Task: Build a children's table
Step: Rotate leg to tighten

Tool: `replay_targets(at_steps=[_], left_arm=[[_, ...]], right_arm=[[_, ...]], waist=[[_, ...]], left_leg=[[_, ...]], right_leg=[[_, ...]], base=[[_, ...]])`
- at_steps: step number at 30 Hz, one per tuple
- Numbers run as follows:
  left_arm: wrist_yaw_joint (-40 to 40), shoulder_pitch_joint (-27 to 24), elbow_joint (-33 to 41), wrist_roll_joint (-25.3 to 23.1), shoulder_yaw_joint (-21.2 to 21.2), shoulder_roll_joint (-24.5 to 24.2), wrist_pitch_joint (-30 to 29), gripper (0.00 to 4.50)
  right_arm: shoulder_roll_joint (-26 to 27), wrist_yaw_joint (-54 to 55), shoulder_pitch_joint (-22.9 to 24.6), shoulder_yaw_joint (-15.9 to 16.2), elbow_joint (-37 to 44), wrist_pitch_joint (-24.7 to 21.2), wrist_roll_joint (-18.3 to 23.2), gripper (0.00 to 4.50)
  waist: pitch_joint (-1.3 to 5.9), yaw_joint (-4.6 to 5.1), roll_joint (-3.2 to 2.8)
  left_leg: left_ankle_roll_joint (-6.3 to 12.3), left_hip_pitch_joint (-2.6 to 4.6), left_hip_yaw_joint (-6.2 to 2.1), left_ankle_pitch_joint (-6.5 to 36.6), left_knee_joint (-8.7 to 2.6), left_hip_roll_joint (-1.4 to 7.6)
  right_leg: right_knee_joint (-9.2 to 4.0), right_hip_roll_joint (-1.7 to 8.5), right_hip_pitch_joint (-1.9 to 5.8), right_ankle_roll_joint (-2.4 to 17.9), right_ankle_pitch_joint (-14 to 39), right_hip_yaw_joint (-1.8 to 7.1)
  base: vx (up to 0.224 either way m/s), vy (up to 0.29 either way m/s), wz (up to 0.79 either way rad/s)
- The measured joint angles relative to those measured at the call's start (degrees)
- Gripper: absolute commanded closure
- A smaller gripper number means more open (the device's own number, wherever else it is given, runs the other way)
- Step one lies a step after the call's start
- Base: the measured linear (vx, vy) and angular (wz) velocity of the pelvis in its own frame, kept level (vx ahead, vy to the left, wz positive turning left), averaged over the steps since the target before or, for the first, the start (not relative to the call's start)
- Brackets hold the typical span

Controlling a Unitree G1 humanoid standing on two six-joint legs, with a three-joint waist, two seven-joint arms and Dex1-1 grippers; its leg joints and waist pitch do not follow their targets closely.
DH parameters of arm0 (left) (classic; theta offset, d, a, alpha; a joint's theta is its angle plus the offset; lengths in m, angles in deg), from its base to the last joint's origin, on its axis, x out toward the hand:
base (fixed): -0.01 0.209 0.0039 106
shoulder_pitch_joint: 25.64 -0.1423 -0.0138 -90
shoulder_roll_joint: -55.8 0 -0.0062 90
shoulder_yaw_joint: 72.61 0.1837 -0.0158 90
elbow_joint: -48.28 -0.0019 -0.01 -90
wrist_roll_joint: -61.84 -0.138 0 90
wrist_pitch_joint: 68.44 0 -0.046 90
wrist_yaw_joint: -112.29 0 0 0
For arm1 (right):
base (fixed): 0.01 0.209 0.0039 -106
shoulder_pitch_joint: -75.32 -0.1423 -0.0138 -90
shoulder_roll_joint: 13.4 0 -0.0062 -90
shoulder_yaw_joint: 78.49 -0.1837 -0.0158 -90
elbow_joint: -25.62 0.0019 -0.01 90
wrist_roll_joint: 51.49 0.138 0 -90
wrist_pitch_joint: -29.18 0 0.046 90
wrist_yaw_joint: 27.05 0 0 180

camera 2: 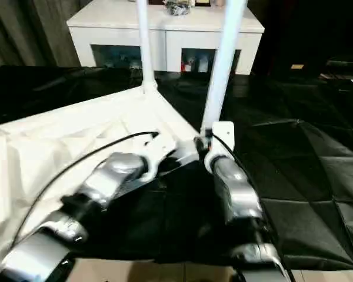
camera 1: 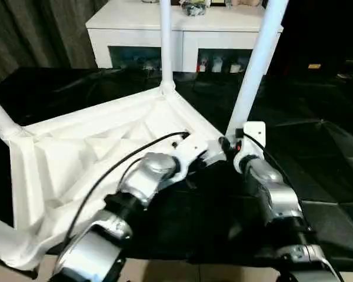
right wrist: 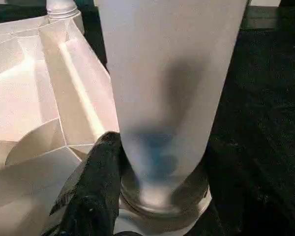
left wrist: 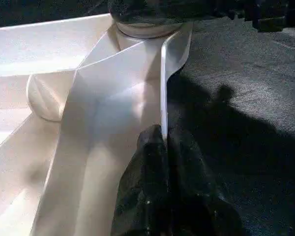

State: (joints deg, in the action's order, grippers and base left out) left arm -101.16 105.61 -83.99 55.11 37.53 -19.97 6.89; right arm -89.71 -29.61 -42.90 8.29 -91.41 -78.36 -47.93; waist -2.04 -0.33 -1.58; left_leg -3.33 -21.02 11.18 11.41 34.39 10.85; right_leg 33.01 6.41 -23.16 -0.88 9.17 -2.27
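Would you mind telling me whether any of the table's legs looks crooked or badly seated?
No, none looks clearly crooked. The near leg by the right pincer stands upright, like the far leg, in its corner socket of the upturned tabletop. It may not be fully seated yet.

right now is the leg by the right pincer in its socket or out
In, it seems: the leg stands upright with its foot inside the round corner socket of the upturned table top. How deep it sits cannot be told.
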Motion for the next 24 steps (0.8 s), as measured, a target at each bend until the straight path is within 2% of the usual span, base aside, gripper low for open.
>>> replay_targets(at_steps=[2, 8, 10, 15, 18, 20, 22, 24], left_arm=[[0.0, 0.2, -0.4, -0.3, 0.1, 0.0, 0.5, 4.5], [0.3, 0.5, -1.5, -1.1, 0.2, -1.1, 3.3, 4.5], [0.0, 0.5, -1.5, -1.4, 0.3, -1.0, 3.9, 4.5], [-0.8, 0.5, -1.9, -1.5, 0.4, -1.6, 5.3, 4.5], [-3.8, 0.4, -2.6, -1.7, 0.6, -2.7, 8.7, 4.5], [-8.7, -0.5, -2.4, -1.0, 1.2, -4.2, 12.5, 4.5], [-15.3, -2.1, -0.7, 0.4, 1.5, -5.8, 14.9, 4.5], [-19.0, -2.8, 0.7, 0.9, 2.2, -6.1, 16.2, 4.5]], right_arm=[[0.2, 0.0, 0.0, -0.2, -0.1, 0.5, -0.2, 1.83], [-0.9, -3.6, 4.1, 0.6, 3.9, 3.3, 0.4, 1.28], [-3.3, -5.7, 6.0, 1.6, 7.2, 3.3, 0.5, 1.17], [-10.7, -14.0, 10.7, 1.5, 16.7, 2.9, 1.2, 1.17], [-15.6, -23.2, 15.8, 1.9, 22.3, 2.1, 4.6, 1.17], [-19.2, -28.8, 19.1, 3.1, 25.3, 2.0, 6.5, 1.17], [-22.5, -33.2, 21.9, 3.2, 26.8, 1.9, 7.9, 1.17], [-24.5, -36.1, 23.3, 3.0, 27.8, 1.8, 8.5, 1.17]], waist=[[0.0, -0.01, 0.01], [-0.07, 0.12, -0.04], [-0.11, -0.04, -0.12], [-0.06, -0.06, -0.32], [-0.05, -0.07, -0.93], [0.0, -0.14, -1.28], [0.11, -0.75, -1.66], [0.13, -1.82, -2.06]], left_leg=[[0.0, -0.01, -0.01, 0.0, -0.03, 0.0], [0.0, -0.05, -0.01, 0.0, -0.13, 0.02], [0.0, -0.1, 0.0, 0.0, -0.15, 0.01], [0.0, -0.06, 0.0, 0.0, -0.26, 0.03], [0.0, -0.07, 0.0, 0.0, -0.35, 0.03], [0.0, -0.09, 0.0, 0.0, -0.5, 0.03], [0.0, -0.07, 0.01, 0.0, -0.61, 0.06], [0.01, -0.14, 0.11, 0.0, -0.62, 0.08]], right_leg=[[0.0, 0.0, 0.0, 0.0, 0.0, -0.01], [0.0, -0.02, -0.09, 0.0, 0.0, -0.03], [-0.01, -0.01, -0.11, 0.0, 0.0, -0.02], [0.0, -0.02, -0.1, -0.2, 0.1, -0.03], [-0.01, -0.03, -0.1, -0.2, 0.1, -0.03], [-0.01, -0.03, -0.11, -0.3, 0.1, -0.05], [0.0, -0.02, -0.1, -0.3, 0.2, -0.04], [0.03, 0.02, -0.08, -0.4, 0.2, 0.03]], base=[[0.0, 0.0, 0.0], [0.0, 0.0, 0.0], [0.0, 0.0, 0.0], [0.0, 0.0, 0.0], [0.0, 0.0, 0.0], [0.0, 0.0, 0.0], [0.0, 0.0, 0.0], [0.0, 0.0, 0.0]])
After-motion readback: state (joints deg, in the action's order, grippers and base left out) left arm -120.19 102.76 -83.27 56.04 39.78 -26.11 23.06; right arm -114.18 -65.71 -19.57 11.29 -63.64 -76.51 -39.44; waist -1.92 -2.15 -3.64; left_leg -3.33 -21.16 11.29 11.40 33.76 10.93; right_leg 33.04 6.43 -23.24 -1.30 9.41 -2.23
